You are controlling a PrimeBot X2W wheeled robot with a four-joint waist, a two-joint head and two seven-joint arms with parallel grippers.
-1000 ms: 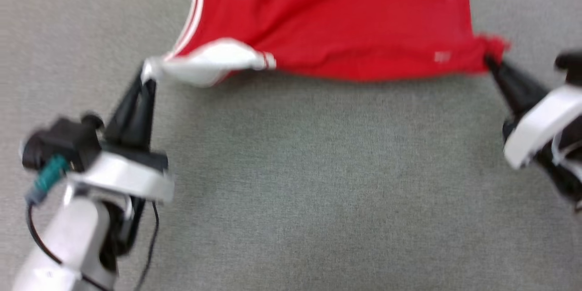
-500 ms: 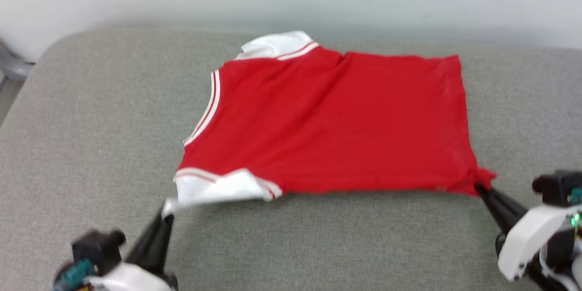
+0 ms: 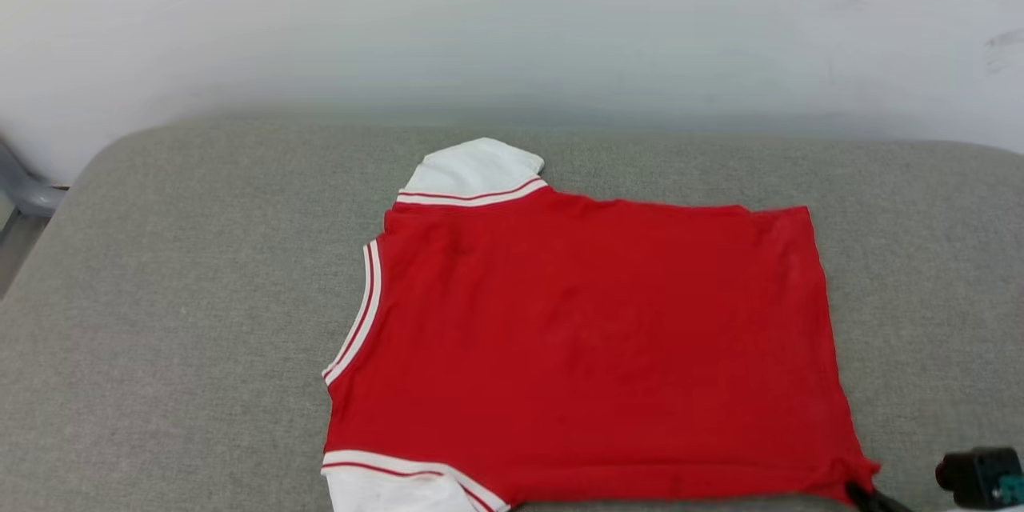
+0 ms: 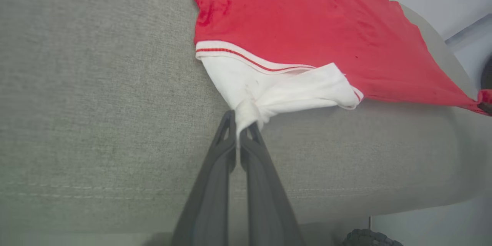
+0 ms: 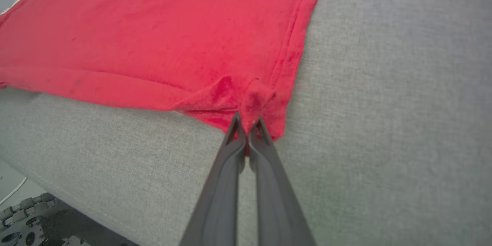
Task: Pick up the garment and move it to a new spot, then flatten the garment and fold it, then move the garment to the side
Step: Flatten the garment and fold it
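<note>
The red garment [image 3: 592,344] lies spread on the grey cushion [image 3: 184,320], plain side up, with its print hidden. One white sleeve [image 3: 472,168] points to the far side and the other white sleeve [image 3: 384,488] lies at the near edge. My left gripper [image 4: 241,125] is shut on the bunched tip of the near white sleeve [image 4: 276,90]. My right gripper [image 5: 248,125] is shut on the near hem corner of the red garment [image 5: 153,34]; its dark finger [image 3: 868,496] touches that corner in the head view.
A pale wall [image 3: 512,16] runs behind the cushion. The cushion's near edge [image 4: 230,196] drops off just under both grippers, with the robot's wheeled base [image 5: 23,219] below it. A grey object [image 3: 24,192] stands off the cushion's left end.
The head camera has tilted up, so the scene has shifted down. The garment, stretched and lifted between both grippers before, now lies flat and spread on the cushion, still held at both points.
</note>
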